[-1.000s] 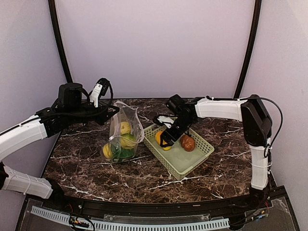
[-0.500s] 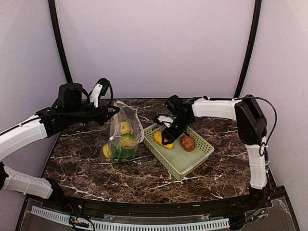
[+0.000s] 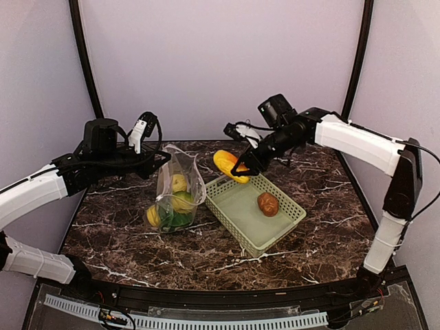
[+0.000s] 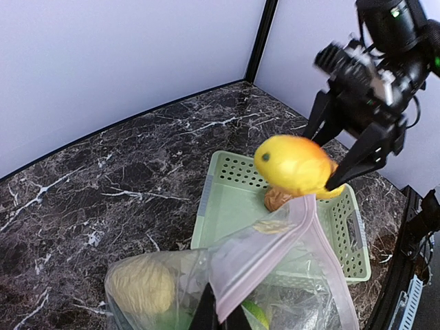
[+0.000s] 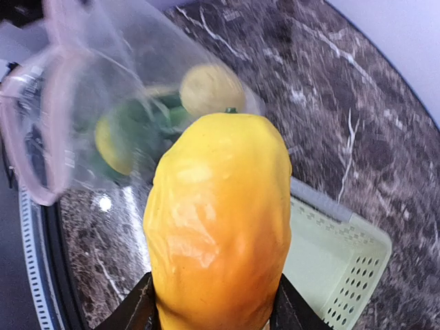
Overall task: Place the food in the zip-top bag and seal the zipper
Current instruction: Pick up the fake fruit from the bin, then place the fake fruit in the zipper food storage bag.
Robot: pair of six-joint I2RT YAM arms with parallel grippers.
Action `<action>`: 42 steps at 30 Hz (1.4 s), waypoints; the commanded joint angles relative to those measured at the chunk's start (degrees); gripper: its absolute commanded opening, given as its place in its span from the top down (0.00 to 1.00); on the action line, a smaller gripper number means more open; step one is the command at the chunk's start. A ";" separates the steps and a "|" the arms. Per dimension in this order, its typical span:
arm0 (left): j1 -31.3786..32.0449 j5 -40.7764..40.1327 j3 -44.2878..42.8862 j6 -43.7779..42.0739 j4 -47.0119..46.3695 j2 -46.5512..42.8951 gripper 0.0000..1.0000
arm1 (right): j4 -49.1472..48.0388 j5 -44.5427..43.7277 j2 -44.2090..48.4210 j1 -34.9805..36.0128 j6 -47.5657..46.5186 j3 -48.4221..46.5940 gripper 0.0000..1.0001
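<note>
My right gripper (image 3: pixel 240 168) is shut on the orange piece (image 3: pixel 230 166) and holds it in the air over the far corner of the pale green basket (image 3: pixel 227 225). From the right wrist, the orange piece (image 5: pixel 220 227) fills the view between the black fingers. The zip-top bag (image 3: pixel 180 189) stands left of the basket. My left gripper (image 3: pixel 163 157) is shut on its mouth edge and holds it up. Its pinkish zipper (image 4: pixel 268 258) gapes open. Inside lie a beige round piece (image 3: pixel 179 182), a yellow lemon (image 3: pixel 152 216) and green pieces (image 3: pixel 177 218). A brown potato (image 3: pixel 267 203) rests in the basket.
The dark marble table (image 3: pixel 206 258) ends at black rails in front and curved pale walls behind. The basket sits diagonally right of centre, close beside the bag.
My right gripper closed on the orange piece in the basket and lifted it up and back, toward the bag's mouth. The left arm and bag stayed still.
</note>
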State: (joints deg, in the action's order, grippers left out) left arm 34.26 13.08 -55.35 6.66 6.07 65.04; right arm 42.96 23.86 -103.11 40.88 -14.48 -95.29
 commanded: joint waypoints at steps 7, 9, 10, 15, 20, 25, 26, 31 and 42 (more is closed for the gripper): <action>-0.51 0.66 -1.14 -0.30 0.35 0.96 0.99 | 4.87 13.27 1.31 10.35 -8.28 -13.32 0.59; -0.51 0.94 -1.20 -0.31 0.39 0.90 0.99 | 5.01 12.40 -0.88 12.14 -8.20 -15.62 0.59; -0.51 1.02 -1.24 -0.36 0.37 0.89 0.99 | 4.95 10.79 -2.19 12.85 -7.64 -16.98 0.59; -0.55 0.55 -0.87 -0.59 -0.21 -0.55 0.99 | 6.01 -0.62 -9.32 14.24 -3.49 -23.58 0.61; -0.51 0.71 0.47 -0.32 -2.15 -2.64 0.99 | 4.03 -13.40 -9.39 14.62 -1.05 -20.96 0.62; -0.51 3.79 1.34 -0.06 -4.24 -3.79 0.99 | 3.18 -19.35 -8.45 15.67 -2.44 -17.02 0.59; -0.51 4.49 1.45 0.16 -5.04 -3.83 0.99 | 3.11 -19.76 -8.61 15.84 -2.48 -16.93 0.59; -0.51 7.90 1.55 1.56 -5.88 -2.50 0.99 | 3.76 -16.57 -11.39 16.96 -2.17 -22.24 0.57; -0.51 8.12 1.39 1.64 -5.66 -0.85 0.99 | 4.58 -20.14 -20.18 20.12 -3.01 -31.36 0.49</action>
State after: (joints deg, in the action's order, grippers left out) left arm 33.95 19.53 -54.17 7.99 3.03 64.10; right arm 48.16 7.01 -120.25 59.53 -17.34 -123.70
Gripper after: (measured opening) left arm 0.008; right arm 0.505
